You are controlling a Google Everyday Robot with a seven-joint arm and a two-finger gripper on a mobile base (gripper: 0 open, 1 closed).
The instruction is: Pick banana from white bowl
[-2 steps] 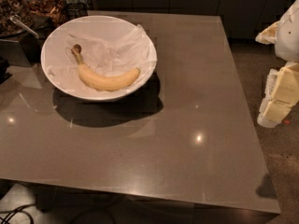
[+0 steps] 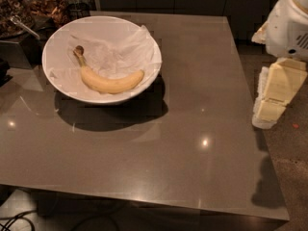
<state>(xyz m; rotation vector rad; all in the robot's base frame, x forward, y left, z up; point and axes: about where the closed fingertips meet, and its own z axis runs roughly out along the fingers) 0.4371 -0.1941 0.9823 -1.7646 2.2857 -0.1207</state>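
A pale-yellow banana [image 2: 108,83] lies inside the white bowl [image 2: 147,83], on crumpled white paper. Its stem with a dark tip points to the back left. The bowl stands on the back left part of the brown table [image 2: 192,129]. My gripper [image 2: 272,97] hangs off the right edge of the table at about mid-depth, pointing down, far to the right of the bowl. It holds nothing that I can see. The white arm body [image 2: 291,23] is above it at the top right.
Jars and containers with dark contents [image 2: 43,6] stand behind the bowl at the back left, with a metal handle [image 2: 21,27] sticking out. Speckled floor [image 2: 293,177] lies right of the table. Dark cabinets run along the back.
The arm and gripper at the right edge have shifted slightly left and come further into view. The banana and bowl have not moved.
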